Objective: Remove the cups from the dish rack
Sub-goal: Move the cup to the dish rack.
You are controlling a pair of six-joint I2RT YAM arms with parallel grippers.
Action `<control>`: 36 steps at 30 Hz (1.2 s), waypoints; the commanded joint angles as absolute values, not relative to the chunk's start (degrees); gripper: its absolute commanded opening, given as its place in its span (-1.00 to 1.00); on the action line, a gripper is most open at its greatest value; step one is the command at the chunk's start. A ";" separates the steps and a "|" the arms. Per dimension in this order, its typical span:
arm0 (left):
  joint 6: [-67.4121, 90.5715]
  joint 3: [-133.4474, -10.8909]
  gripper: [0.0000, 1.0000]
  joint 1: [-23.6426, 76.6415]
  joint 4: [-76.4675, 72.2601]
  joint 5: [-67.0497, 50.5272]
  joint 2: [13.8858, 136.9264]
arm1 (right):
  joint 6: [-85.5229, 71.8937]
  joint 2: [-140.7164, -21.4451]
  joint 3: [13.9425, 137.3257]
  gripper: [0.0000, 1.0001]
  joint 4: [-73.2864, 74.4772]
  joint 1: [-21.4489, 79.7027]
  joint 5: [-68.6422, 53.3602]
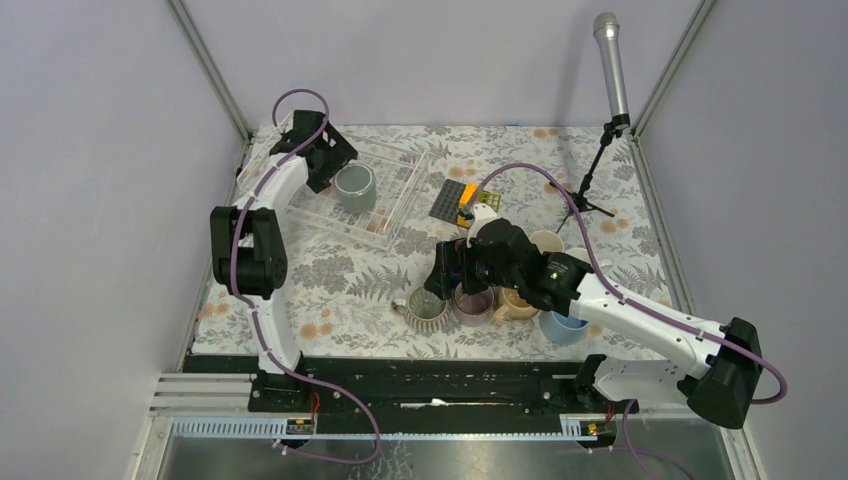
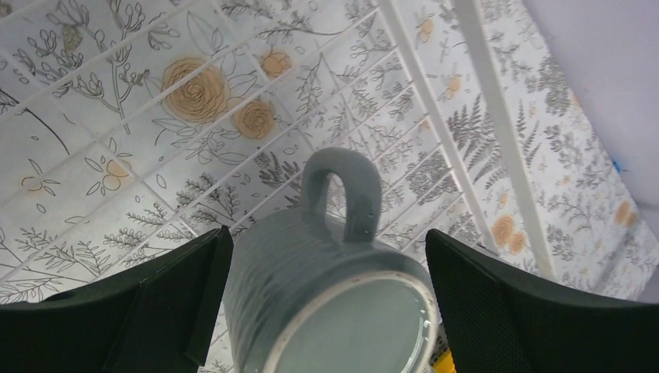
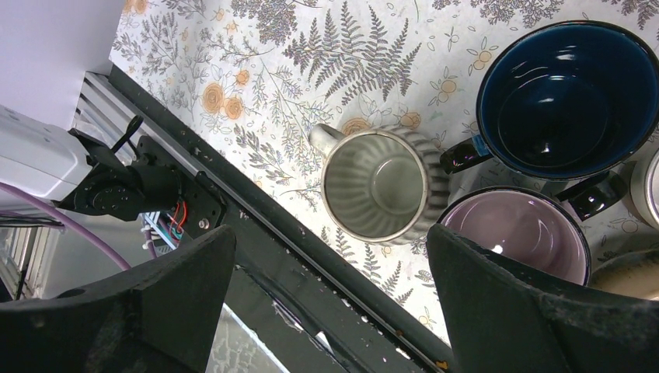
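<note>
My left jaws are released, one finger on either side of a grey-blue mug (image 2: 326, 295) that sits in the dish rack (image 1: 400, 175) at the far left of the tabletop (image 1: 340, 285). My right jaws are released above the ribbed grey-white mug (image 3: 381, 186), navy mug (image 3: 563, 93) and mauve mug (image 3: 517, 233), which are grouped outside the rack.

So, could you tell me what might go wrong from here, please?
1. The grey mug stands upside down in the dish rack, between the fingers of the open left tool. When the tool closes on its rounded wall, the mug could slip, or its rim could snag a bar on lifting.
2. The ribbed mug, mauve mug and navy mug sit close together under the open right tool. A low move there might knock one over.
</note>
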State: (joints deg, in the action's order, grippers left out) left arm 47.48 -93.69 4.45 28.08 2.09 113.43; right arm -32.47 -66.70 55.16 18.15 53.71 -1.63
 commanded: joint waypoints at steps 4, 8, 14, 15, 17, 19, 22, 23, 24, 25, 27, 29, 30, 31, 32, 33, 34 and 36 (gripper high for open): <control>41.01 -99.29 0.97 5.62 27.70 4.05 110.80 | -32.62 -65.73 56.40 0.99 16.96 53.29 -2.59; 28.40 -110.85 0.97 8.92 37.35 9.66 116.14 | -32.72 -65.82 56.35 0.99 16.81 53.35 -2.64; 20.92 -118.71 0.97 13.95 43.45 17.03 119.34 | -32.84 -65.59 56.27 0.99 16.70 53.32 -2.45; 20.09 -120.23 0.97 14.66 45.04 17.94 120.23 | -32.79 -65.45 56.18 0.99 16.68 53.30 -2.33; 18.54 -122.03 0.98 16.38 47.44 20.15 121.58 | -32.81 -65.02 55.88 0.99 16.70 53.34 -2.08; 17.19 -121.83 0.97 17.82 48.25 22.63 121.75 | -32.80 -64.56 55.63 0.99 16.70 53.31 -1.73; 15.41 -121.12 0.97 19.48 49.28 26.94 121.29 | -32.87 -64.10 55.09 0.99 16.64 53.33 -1.50; 15.04 -120.75 0.97 19.85 49.57 27.83 121.14 | -32.79 -63.95 54.93 0.99 16.62 53.29 -1.49; 14.73 -120.42 0.98 20.08 49.77 28.60 120.79 | -32.78 -63.84 54.74 0.99 16.53 53.34 -1.49; 14.28 -119.72 0.97 20.37 49.85 29.25 120.48 | -32.81 -63.77 54.61 0.99 16.46 53.27 -1.54; 13.31 -118.93 0.97 21.05 50.20 30.31 119.94 | -32.84 -63.72 54.41 0.99 16.24 53.32 -1.57; 12.27 -118.39 0.97 21.74 50.87 30.29 119.71 | -32.93 -63.70 54.19 0.99 15.91 53.33 -1.76; 11.77 -117.69 0.97 22.11 50.96 30.02 119.37 | -32.90 -63.76 54.15 0.99 15.79 53.27 -1.82; 11.34 -117.08 0.97 22.40 50.97 29.21 119.13 | -32.87 -63.80 54.19 0.99 15.66 53.26 -1.89; 11.12 -116.39 0.98 22.53 50.98 28.38 118.77 | -32.87 -63.75 54.15 0.99 15.57 53.29 -1.93; 11.08 -115.80 0.97 22.62 50.95 27.90 118.34 | -32.87 -63.78 54.08 0.99 15.50 53.28 -1.93; 10.89 -115.30 0.98 22.67 50.85 27.58 118.04 | -32.99 -63.76 54.06 0.99 15.43 53.34 -1.93; 10.45 -114.69 0.97 22.84 50.93 27.00 117.47 | -33.10 -63.64 53.85 0.99 15.22 53.30 -1.92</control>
